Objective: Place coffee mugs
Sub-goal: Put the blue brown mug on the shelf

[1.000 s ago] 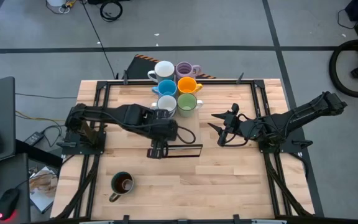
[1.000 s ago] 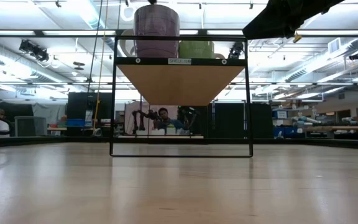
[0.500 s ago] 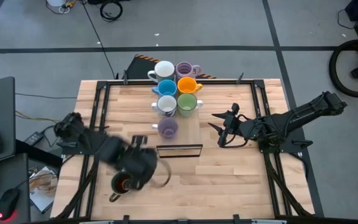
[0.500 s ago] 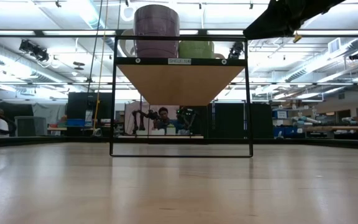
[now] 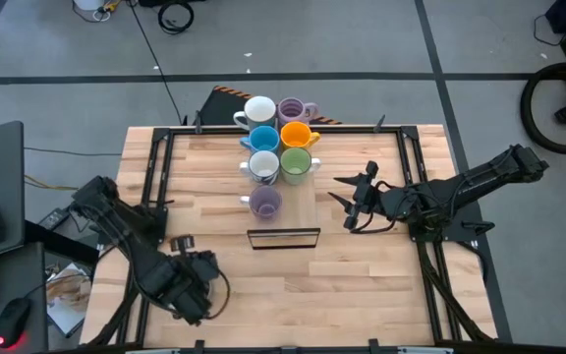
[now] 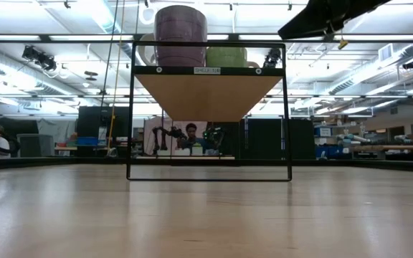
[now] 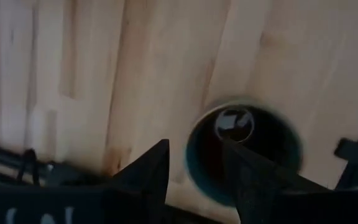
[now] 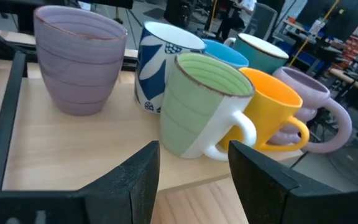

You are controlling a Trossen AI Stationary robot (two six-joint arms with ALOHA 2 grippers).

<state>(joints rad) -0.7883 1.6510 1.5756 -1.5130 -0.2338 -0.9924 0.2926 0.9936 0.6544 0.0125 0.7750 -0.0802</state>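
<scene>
The dark olive mug (image 7: 261, 144) stands upright on the table near its front left corner; in the high view my left gripper (image 5: 193, 293) hides it. That gripper (image 7: 194, 150) points down above the mug with its fingers open, and the mug's rim shows below the gap. Seven mugs stand on the raised shelf (image 5: 308, 211): white (image 5: 259, 110), lilac (image 5: 293, 108), blue (image 5: 263, 138), orange (image 5: 296, 133), white (image 5: 263, 165), green (image 5: 296, 162) and lilac (image 5: 265, 203). My right gripper (image 5: 347, 202) waits open to the right of the shelf, pointing at the green mug (image 8: 197, 106).
The shelf is a wooden board in a black wire frame (image 6: 210, 93) raised above the table; its front bar (image 5: 283, 238) faces the near edge. Black rails (image 5: 150, 197) run along both sides of the table. People sit in the room behind.
My left gripper has left the front lilac mug on the shelf and swung toward the table's near left corner. It has sunk and rolled about its own line, and now hangs over the dark olive mug. The lilac mug stays on the shelf.
</scene>
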